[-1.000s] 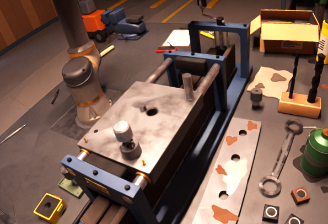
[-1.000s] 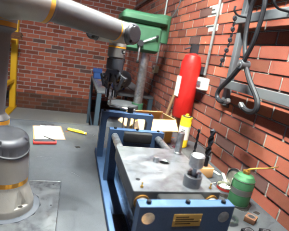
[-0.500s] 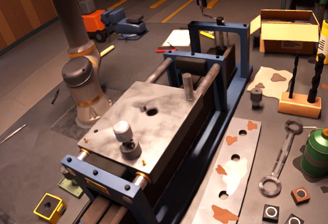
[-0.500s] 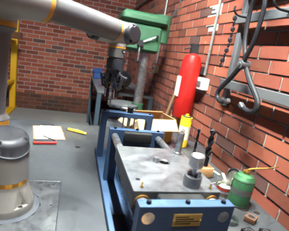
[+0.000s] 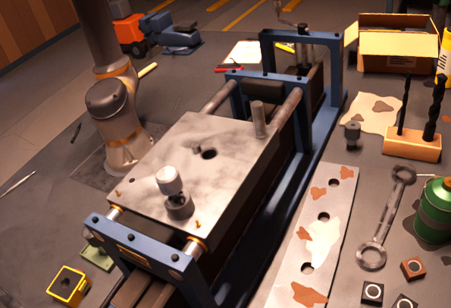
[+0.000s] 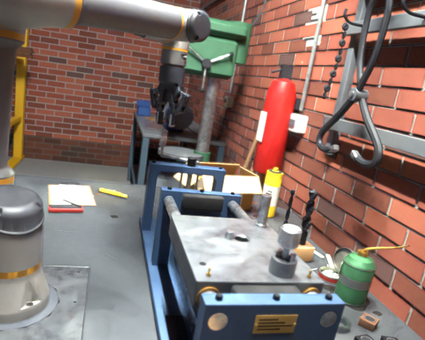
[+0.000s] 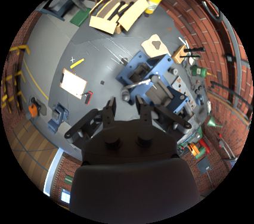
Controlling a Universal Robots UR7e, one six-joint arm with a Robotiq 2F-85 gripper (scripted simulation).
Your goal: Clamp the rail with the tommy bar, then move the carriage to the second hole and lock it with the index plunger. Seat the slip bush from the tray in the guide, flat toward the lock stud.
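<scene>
The tommy bar (image 5: pixel 288 23) lies across the top of the far blue clamp frame (image 5: pixel 301 57), its silver handle sticking out to one side (image 7: pixel 135 85). The grey carriage (image 5: pixel 202 170) sits at the near end of the two rails, against the near blue end plate (image 5: pixel 145 246). On it stand the index plunger (image 5: pixel 170 189) with its round knob, the guide hole (image 5: pixel 209 154) and a small lock stud (image 5: pixel 195 148). A grey slip bush (image 5: pixel 352 132) stands on the bench right of the jig. My gripper (image 6: pixel 170 116) hangs high above the tommy bar, open and empty.
The blue clamp frame rises directly below me. A perforated plate (image 5: pixel 320 231), a ring spanner (image 5: pixel 386 216), a green can (image 5: pixel 439 208), a drill-bit block (image 5: pixel 412 142) and a cardboard box (image 5: pixel 395 41) crowd the bench's right side. A clipboard (image 5: pixel 244 51) lies left of the frame.
</scene>
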